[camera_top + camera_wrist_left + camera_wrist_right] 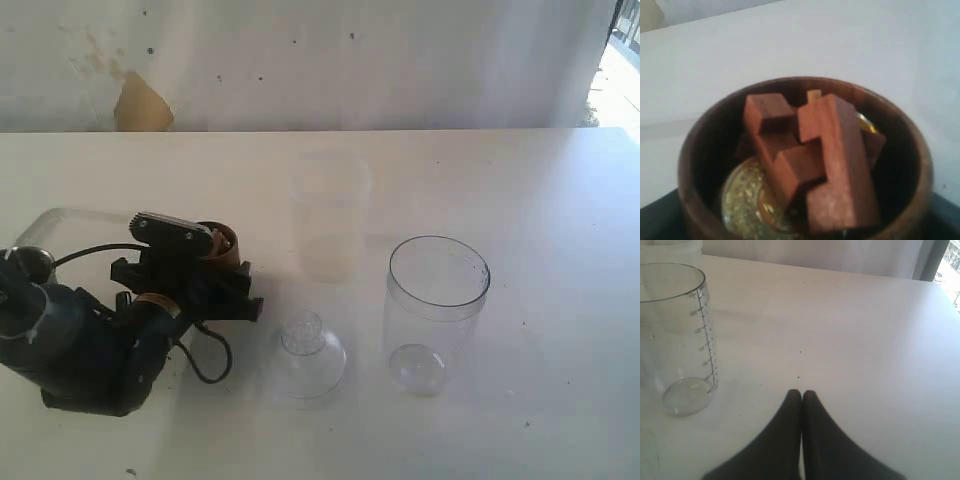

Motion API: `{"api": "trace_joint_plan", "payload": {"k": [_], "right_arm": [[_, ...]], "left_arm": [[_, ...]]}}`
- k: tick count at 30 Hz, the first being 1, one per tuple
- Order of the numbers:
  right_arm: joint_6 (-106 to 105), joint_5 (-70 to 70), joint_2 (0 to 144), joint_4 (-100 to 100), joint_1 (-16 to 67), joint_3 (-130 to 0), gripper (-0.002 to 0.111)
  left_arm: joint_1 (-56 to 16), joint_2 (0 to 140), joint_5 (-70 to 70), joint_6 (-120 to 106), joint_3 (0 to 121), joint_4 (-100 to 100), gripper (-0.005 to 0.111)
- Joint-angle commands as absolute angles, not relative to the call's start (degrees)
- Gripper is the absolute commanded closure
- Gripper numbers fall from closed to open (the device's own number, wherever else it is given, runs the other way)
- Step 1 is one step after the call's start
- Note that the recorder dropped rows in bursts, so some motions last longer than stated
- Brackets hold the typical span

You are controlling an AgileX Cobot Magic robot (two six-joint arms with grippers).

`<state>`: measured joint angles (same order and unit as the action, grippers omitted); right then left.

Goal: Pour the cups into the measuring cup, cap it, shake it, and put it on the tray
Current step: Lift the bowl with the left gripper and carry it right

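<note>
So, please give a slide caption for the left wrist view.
Close view into the brown wooden cup, holding reddish wooden blocks and a glittery gold piece, against the white table.

Bare table [560, 250] wide open right of the measuring cup [437, 300], narrow gaps between it, the dome lid [303, 355] and the frosted cup [330, 215], left arm [90, 340] and wooden cup [224, 243] crowding the tray [75, 215] corner, open strip of table behind the frosted cup.

The wooden cup [690, 165] is rendered in dark, smooth wood; matt reddish wooden blocks [835, 165] are held inside. The measuring cup [675, 335] is seen as clear, glossy plastic.
</note>
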<state>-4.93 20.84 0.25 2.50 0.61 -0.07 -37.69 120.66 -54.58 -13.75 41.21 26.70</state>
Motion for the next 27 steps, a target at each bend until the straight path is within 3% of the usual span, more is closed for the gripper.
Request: {"api": "trace_joint_plan", "payload": {"k": [1,11,27], "right_arm": [[-4.52,20.08,0.0,2.38,0.63,0.0,0.108],[-4.52,20.08,0.0,2.38,0.63,0.0,0.108],[-4.52,20.08,0.0,2.38,0.63,0.0,0.108]], "left_arm": [[-37.81,115.86,-55.71,-12.17,41.44,26.0,0.107],[-37.81,103.9,-51.01,-18.24,41.86,25.69,0.107],[-39.1,99.99,-16.68,-20.92,61.21,11.37,0.107]]}}
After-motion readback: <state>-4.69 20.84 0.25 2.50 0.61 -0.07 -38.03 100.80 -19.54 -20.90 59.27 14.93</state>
